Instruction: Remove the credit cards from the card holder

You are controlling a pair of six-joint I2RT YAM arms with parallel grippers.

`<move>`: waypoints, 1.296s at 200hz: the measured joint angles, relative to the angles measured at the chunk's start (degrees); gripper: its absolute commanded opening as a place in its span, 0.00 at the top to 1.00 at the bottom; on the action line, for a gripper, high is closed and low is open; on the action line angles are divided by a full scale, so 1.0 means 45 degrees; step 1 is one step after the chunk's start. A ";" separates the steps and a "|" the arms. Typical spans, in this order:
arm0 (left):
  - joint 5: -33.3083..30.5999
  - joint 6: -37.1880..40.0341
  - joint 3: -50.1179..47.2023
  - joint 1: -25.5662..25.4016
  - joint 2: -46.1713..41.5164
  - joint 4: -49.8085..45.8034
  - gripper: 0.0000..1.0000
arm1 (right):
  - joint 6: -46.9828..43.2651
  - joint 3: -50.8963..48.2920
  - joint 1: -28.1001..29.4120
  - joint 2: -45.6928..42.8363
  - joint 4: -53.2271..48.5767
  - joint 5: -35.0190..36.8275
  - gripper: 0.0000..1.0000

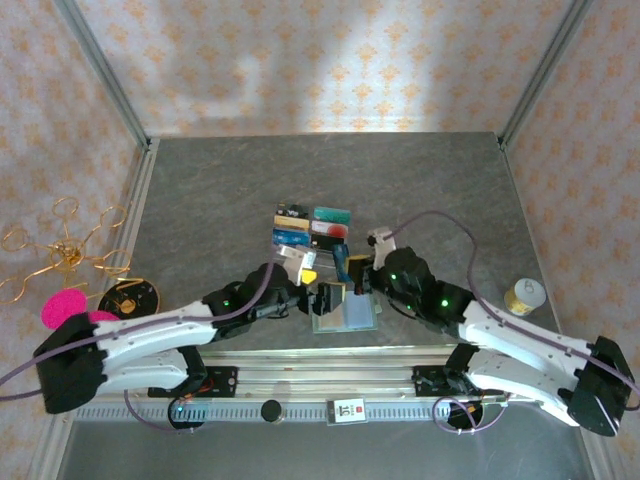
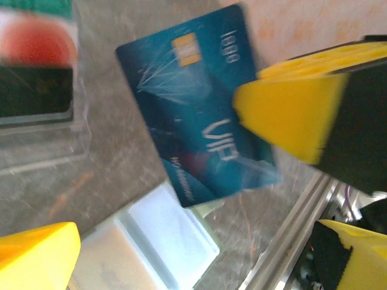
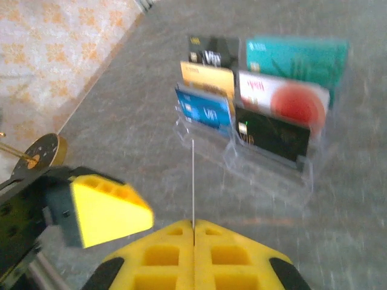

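Observation:
The card holder (image 1: 347,313) lies unfolded on the table between the two wrists, a pale green rectangle with bluish clear pockets (image 2: 163,238). My right gripper (image 3: 193,225) is shut on a blue credit card (image 2: 193,121) marked VIP and holds it up over the holder. In the right wrist view that credit card (image 3: 193,175) shows edge-on as a thin line. My left gripper (image 2: 193,260) hangs open just above the card holder, its yellow fingertips (image 2: 39,254) spread wide with nothing between them. One left finger (image 3: 109,208) sits close beside the right jaws.
A clear plastic tray (image 1: 312,228) of colourful cards (image 3: 260,115) stands just beyond the grippers. A gold wire stand (image 1: 65,250), a black disc (image 1: 128,298) and pink pieces (image 1: 62,305) lie far left. A gold roll (image 1: 523,296) is at the right. A metal rail (image 1: 330,375) runs along the near edge.

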 measured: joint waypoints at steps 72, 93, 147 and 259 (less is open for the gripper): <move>-0.1914 0.0112 0.0685 0.0005 -0.3531 -0.2186 0.01 | -0.5265 0.4192 -0.1015 0.5226 -0.0714 -0.1603 1.00; -0.2239 0.0296 0.1438 0.0112 -0.3546 -0.2997 0.01 | -0.6693 0.5761 -0.1069 0.6902 -0.1443 -0.2268 1.00; -0.2662 0.1010 0.3560 0.0646 -0.3711 -0.4522 0.01 | -0.9806 0.8850 -0.1088 1.0083 -0.3118 -0.3186 1.00; -0.2662 0.1787 0.4556 0.1311 -0.3609 -0.5809 0.01 | -1.2823 1.2143 -0.1409 1.2672 -0.5139 -0.3502 1.00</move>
